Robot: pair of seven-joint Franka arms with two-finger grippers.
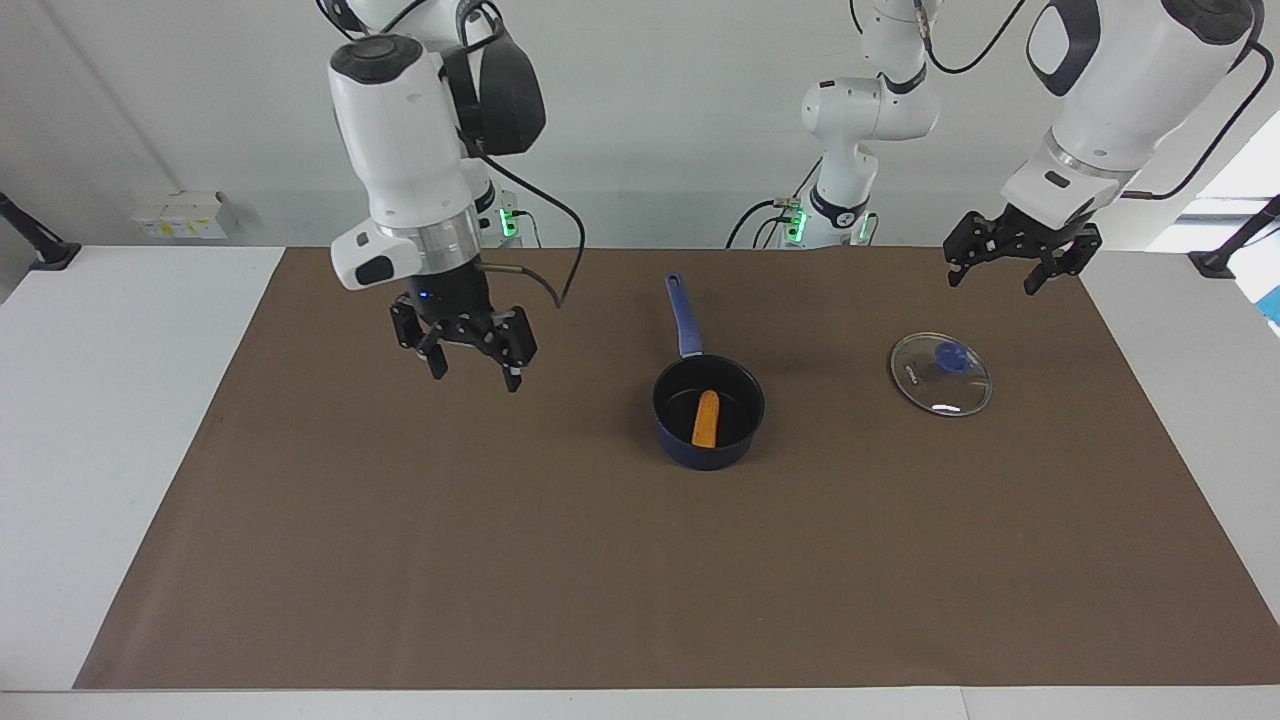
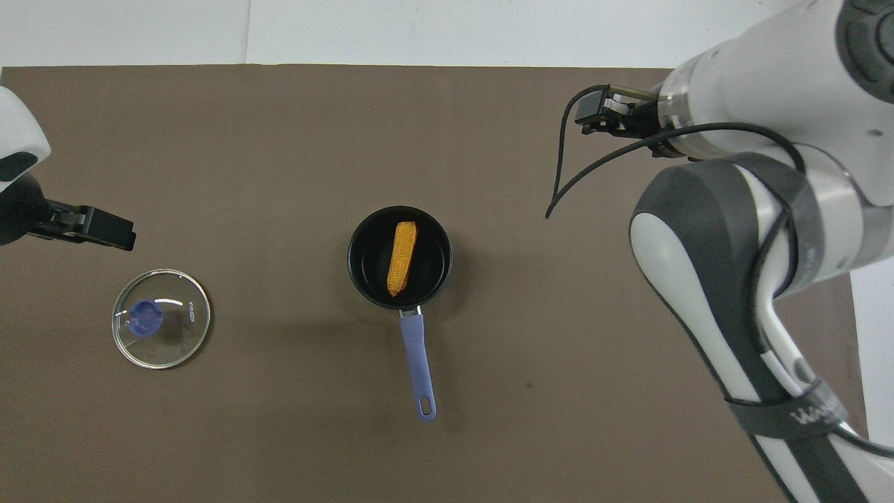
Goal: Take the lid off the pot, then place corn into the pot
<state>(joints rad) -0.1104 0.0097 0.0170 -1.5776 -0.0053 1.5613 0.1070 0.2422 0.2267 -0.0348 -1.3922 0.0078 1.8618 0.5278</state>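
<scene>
The corn (image 1: 706, 418) lies in the pot (image 1: 709, 448) at mid-worktop; the lid (image 1: 940, 373) rests flat toward the left arm's end. Both pincers hang released – right pincer (image 1: 468, 364) over bare mat, left pincer (image 1: 1008, 262) above the lid.
</scene>
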